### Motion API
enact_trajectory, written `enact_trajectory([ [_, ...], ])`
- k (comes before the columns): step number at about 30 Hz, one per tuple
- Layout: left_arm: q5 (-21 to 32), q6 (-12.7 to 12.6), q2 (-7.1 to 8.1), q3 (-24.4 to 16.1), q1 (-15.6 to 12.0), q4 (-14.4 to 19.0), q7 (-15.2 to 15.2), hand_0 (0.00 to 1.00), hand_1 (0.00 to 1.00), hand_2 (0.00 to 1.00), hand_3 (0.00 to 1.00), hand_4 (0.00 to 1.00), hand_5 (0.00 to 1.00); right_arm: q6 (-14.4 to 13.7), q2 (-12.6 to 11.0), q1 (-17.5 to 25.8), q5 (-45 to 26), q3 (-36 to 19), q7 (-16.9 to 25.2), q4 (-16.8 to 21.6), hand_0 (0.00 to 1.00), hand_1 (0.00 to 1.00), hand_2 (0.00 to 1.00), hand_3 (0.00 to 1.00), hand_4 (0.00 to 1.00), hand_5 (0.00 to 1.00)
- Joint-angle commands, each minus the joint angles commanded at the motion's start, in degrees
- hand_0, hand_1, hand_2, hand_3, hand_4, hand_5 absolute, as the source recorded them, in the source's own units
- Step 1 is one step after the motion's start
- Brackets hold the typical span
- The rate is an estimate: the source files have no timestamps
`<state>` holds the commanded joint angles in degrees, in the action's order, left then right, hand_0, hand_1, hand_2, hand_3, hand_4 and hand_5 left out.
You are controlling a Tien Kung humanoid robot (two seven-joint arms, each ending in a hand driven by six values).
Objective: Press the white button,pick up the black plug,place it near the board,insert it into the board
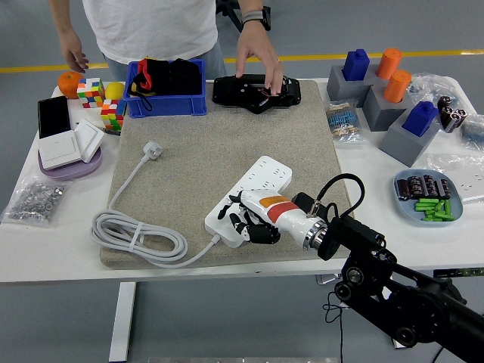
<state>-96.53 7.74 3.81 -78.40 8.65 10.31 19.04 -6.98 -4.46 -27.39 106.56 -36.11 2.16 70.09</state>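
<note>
A white power strip (261, 181) lies at an angle on the beige mat (204, 136); its white cable (136, 234) coils at the left and ends in a white plug (153, 150). My right hand (243, 215) lies over the strip's near end, fingers curled down and one finger pointing out to the left, holding nothing. The strip's button is hidden under the hand. A black plug unit (253, 94) sits at the mat's far edge. A person's hand (257, 60) rests on it. My left arm is out of view.
A blue bin (166, 102), puzzle cubes (91, 91), a phone (53, 115), wall switches (72, 145) and a bag of nuts (34, 200) are at the left. Grey blocks with coloured pegs (386, 106) and a blue plate (427, 198) are at the right.
</note>
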Motion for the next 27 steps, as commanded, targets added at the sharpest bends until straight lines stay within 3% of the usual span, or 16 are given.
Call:
enact_trajectory([
  [11,-0.55,0.1,0.28,-0.11,-0.31,0.0,0.03,0.69,0.665,0.641,0.645,0.559,0.169,-1.15,0.89,-0.99,2.01,1.02,0.38,-5.01,0.002,0.002,0.055,0.564,0.377,0.002],
  [27,-0.57,0.13,0.04,-0.15,-0.46,0.0,0.01,0.69,0.665,0.641,0.646,0.559,0.17,-1.64,1.25,-1.44,2.33,2.79,0.54,-6.9,0.002,0.002,0.054,0.564,0.368,0.002],
])
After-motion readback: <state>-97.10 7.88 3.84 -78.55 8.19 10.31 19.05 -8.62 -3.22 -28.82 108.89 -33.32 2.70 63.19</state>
